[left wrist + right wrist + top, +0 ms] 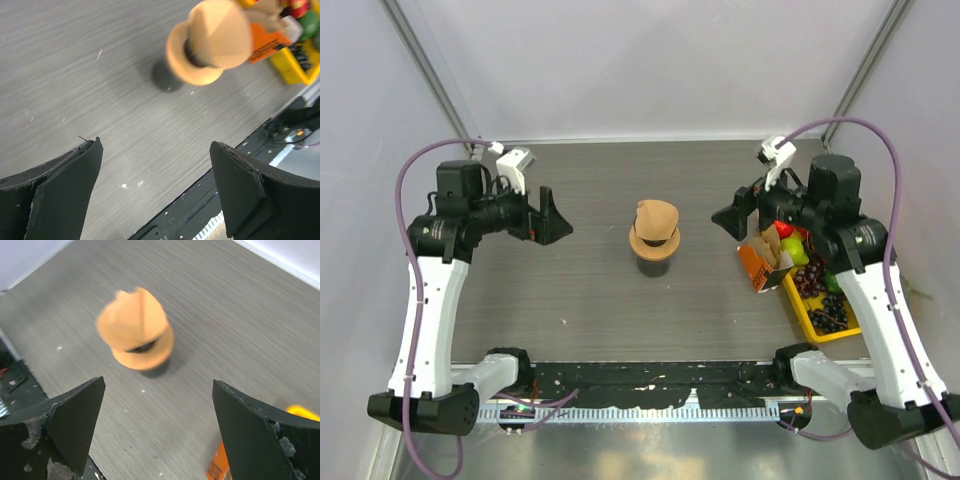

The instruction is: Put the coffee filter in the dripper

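The tan coffee filter (657,216) sits on top of the dripper, standing up out of its wooden ring (653,244) at the table's middle. A dark base (653,266) shows under the ring; the black cone is mostly hidden. My left gripper (558,218) is open and empty, well left of the dripper. My right gripper (728,216) is open and empty, to its right. The left wrist view shows the filter (220,31) and ring (190,70) far beyond the open left gripper (155,185). The right wrist view shows the filter (131,320) and ring (147,354) beyond the open right gripper (157,425).
An orange cardboard box (763,264) lies beside a yellow tray (803,315) holding dark grapes and red and green fruit, at the right under my right arm. The box (265,44) and tray (295,67) also show in the left wrist view. Grey walls stand at the back.
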### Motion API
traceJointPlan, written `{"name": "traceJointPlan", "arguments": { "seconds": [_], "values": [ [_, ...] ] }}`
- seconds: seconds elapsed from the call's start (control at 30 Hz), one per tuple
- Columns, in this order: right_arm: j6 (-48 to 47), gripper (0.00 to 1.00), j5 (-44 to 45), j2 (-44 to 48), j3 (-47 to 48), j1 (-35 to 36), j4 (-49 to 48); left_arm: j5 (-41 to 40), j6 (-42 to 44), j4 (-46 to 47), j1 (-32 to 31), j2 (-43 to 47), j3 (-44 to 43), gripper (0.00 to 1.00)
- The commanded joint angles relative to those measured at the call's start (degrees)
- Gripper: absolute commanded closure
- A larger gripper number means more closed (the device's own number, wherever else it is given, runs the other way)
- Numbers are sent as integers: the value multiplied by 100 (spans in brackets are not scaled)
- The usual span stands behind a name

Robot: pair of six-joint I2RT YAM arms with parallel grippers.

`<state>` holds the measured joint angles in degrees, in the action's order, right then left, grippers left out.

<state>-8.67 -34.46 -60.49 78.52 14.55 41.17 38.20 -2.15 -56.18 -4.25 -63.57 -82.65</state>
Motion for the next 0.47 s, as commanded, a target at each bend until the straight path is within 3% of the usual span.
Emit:
{"name": "traceJointPlan", "arguments": {
  "seconds": [0.0, 0.17, 0.43],
  "values": [
    [322, 4, 835, 563, -890, -522, -425, -1155, 655, -702, 179, 397, 643, 1],
    [295, 5, 1108, 1118, -1848, -1032, -566, -2016, 638, -490, 170, 723, 1409, 1],
    [418, 5, 880, 1346, -2016, -1156, -698, -2430, 743, -209, 170, 961, 1559, 1]
  ]
}}
